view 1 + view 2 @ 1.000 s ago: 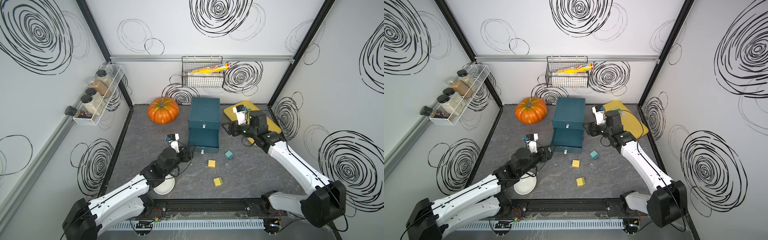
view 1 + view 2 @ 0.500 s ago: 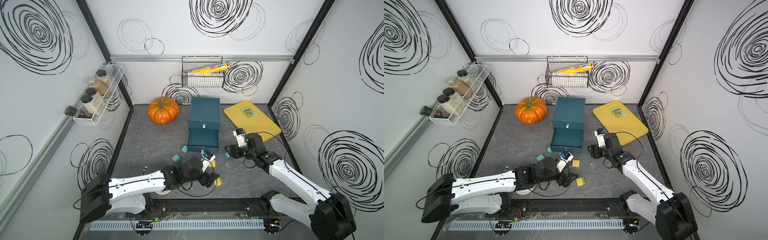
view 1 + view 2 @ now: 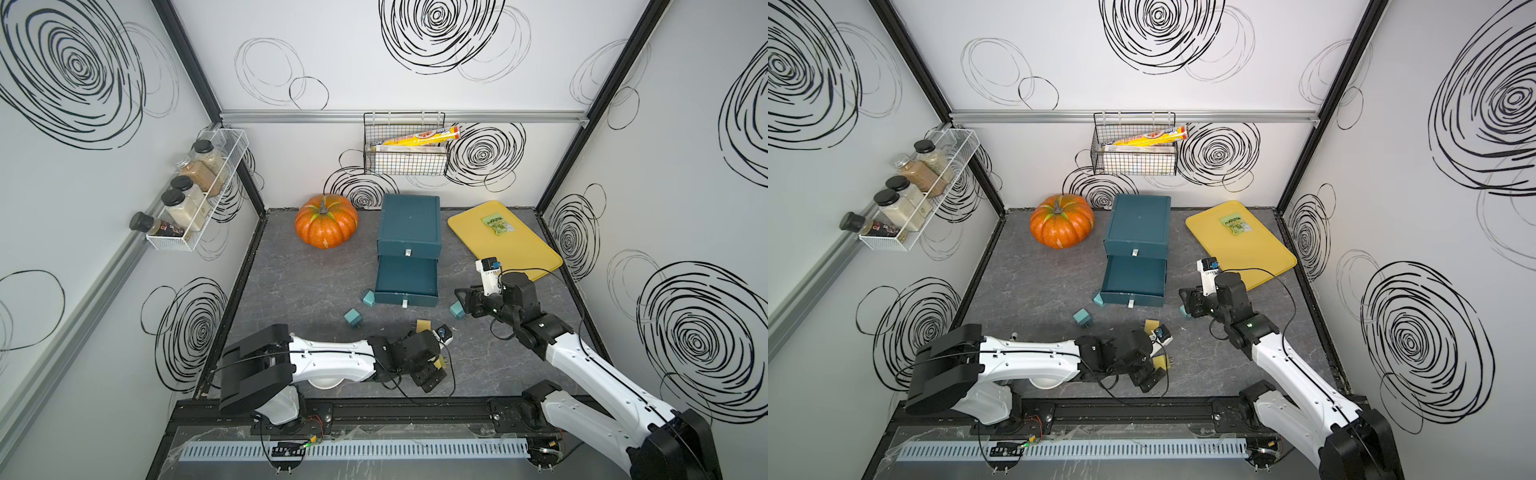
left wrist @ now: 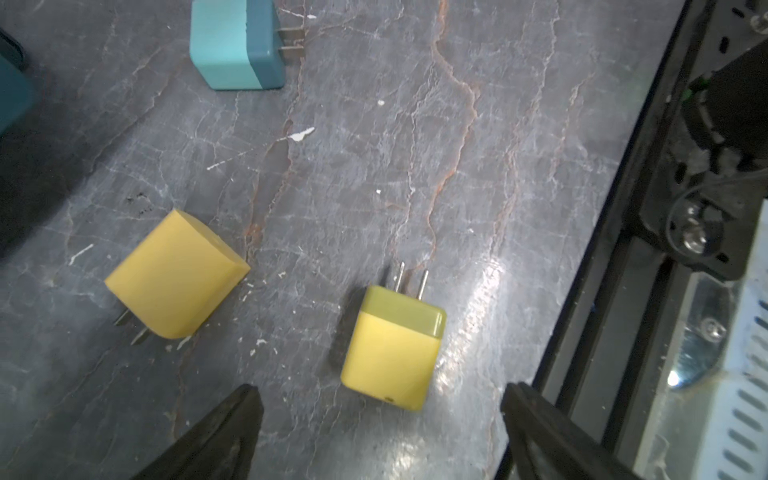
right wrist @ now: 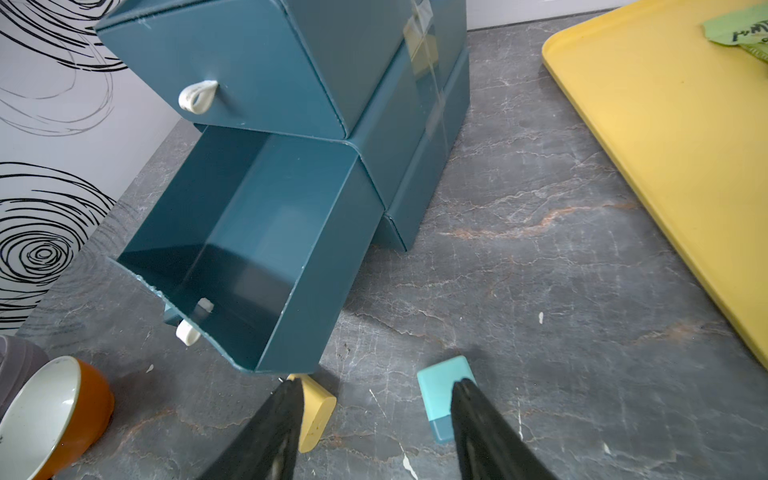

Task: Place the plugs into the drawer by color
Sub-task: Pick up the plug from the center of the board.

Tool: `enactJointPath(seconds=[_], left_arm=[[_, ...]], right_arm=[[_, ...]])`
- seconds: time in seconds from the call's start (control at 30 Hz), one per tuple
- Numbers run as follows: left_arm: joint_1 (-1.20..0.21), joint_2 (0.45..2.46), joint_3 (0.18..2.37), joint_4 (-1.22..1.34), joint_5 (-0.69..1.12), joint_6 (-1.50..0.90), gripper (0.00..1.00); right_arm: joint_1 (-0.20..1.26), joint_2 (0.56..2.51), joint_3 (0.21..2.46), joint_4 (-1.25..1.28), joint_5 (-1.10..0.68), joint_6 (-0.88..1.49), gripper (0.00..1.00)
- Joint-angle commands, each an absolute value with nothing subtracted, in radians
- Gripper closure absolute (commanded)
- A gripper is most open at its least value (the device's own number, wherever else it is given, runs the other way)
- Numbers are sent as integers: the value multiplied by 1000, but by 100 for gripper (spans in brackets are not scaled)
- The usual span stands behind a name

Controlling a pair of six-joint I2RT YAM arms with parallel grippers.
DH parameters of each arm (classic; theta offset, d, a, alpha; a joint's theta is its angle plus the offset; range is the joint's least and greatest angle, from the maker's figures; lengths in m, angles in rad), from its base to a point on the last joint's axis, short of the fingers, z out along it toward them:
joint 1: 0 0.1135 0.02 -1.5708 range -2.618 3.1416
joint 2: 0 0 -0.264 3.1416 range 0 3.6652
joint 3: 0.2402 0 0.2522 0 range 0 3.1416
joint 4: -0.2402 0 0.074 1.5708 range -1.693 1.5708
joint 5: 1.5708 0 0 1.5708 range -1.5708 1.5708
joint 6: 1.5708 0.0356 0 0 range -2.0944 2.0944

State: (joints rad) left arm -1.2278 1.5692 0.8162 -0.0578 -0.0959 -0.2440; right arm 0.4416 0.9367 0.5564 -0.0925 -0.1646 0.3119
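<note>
Three drawers stack up in the teal chest (image 3: 409, 220), the bulkiest thing on the floor from where I stand. Its middle drawer (image 3: 406, 279) is pulled well out toward the arms, and the top one sits shut. Next in size, a yellow tray (image 3: 519, 253) lies flat beside the chest on the right arm's side. An orange pumpkin (image 3: 326, 222) sits just off the chest's opposite side. A bowl (image 5: 89, 409) (orange outside, white inside) stands out in front of the chest, mostly hidden under the left arm in both top views.

The right gripper (image 5: 374, 386) hangs low by the middle drawer's front corner on the tray side, jaws apart and gripping nothing. A teal plug (image 5: 440, 382) lies on the floor right at one fingertip, though I cannot tell whether they touch.

The left gripper (image 4: 381, 387) is farther out in front of the chest, spread wide and empty-handed. One yellow plug (image 4: 392, 349) lies on the floor just ahead of its fingertips, prongs pointing away, and a second yellow plug (image 4: 176, 274) lies nearer the chest.

On the pumpkin side, another teal plug (image 3: 368, 298) rests just beside the middle drawer's front corner, and a third teal plug (image 3: 353, 316) lies a little farther out.
</note>
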Motion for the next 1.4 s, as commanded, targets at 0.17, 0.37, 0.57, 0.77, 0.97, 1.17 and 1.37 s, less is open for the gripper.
enactJointPath(seconds=[0.17,0.37,0.57,0.77,0.97,1.17,1.37], left_arm=[[-1207,1661,875,-61,-137,-217,5],[-1206,1701,893,-63,-106,-203,15],[-1198,1718,894,-61,-73,-207,20],[-1195,1739,898,-60,-57,-209,25],[-1190,1750,903,-62,-44,-215,36],[-1189,1735,902,-58,-33,-227,50],[-1188,1624,876,-17,38,-245,73]], right_arm=[[439,933,537,-55,-174,325,39],[438,942,537,-52,-183,324,39],[439,941,537,-52,-183,324,39],[439,939,535,-52,-181,322,39],[439,942,535,-52,-184,321,39],[439,929,534,-51,-180,319,39],[439,894,529,-51,-171,318,39]])
